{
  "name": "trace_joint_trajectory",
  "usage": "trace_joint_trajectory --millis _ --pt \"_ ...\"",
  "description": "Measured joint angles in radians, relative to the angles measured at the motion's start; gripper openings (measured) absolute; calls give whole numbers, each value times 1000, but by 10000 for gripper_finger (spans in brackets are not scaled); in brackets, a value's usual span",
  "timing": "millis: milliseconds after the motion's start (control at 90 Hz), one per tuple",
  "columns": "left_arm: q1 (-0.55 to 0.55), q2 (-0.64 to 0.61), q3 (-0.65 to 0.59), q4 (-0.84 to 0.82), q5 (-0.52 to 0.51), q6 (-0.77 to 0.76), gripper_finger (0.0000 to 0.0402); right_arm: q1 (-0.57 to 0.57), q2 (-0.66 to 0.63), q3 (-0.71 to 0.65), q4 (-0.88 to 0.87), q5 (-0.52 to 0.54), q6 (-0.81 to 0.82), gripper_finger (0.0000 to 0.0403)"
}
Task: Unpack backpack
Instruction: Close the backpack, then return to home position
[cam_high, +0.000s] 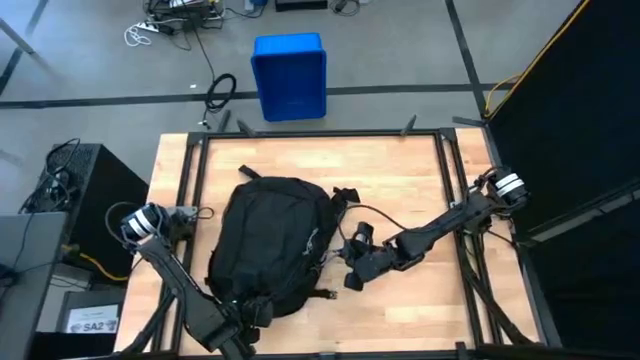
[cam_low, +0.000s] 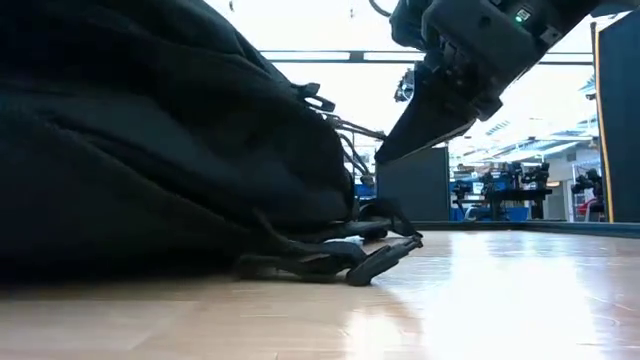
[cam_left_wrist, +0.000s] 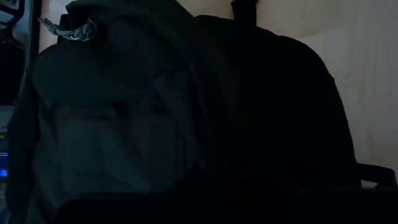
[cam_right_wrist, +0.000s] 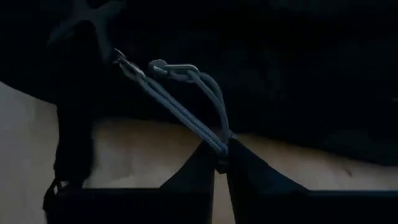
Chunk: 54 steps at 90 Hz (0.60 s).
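The black backpack (cam_high: 270, 240) lies flat on the wooden table, left of the middle, and fills the left of the low view (cam_low: 150, 150). My right gripper (cam_high: 350, 272) is at its right side, shut on a thin grey zipper pull cord (cam_right_wrist: 186, 118). The cord runs from a zipper slider (cam_right_wrist: 127, 65) on the bag. My left gripper (cam_high: 240, 318) is at the backpack's near end. Its wrist view shows mostly dark fabric (cam_left_wrist: 186, 124). My right gripper pinches the free end of the grey pull cord (cam_right_wrist: 217, 149) between its two fingertips. It comes slanting down from the table's right toward the backpack. The cord stretches nearly straight from the fingers to the slider, with one strand bowed. The backpack stays on the table.
A loose strap with a buckle (cam_low: 385, 255) lies on the table by the bag's right side. Bare wood (cam_high: 420, 180) shows on the right half of the table. Black frame rails (cam_high: 320, 133) border the table. A blue bin (cam_high: 290, 75) stands on the floor beyond the far edge.
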Motion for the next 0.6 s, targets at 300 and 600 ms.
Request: trace_joint_trajectory --millis 300,600 --pt "22 0 -4 30 -44 62 0 20 3 -4 117 -102 -82 62" --pt "142 -3 -115 317 11 306 0 58 4 -4 168 -63 -158 188"
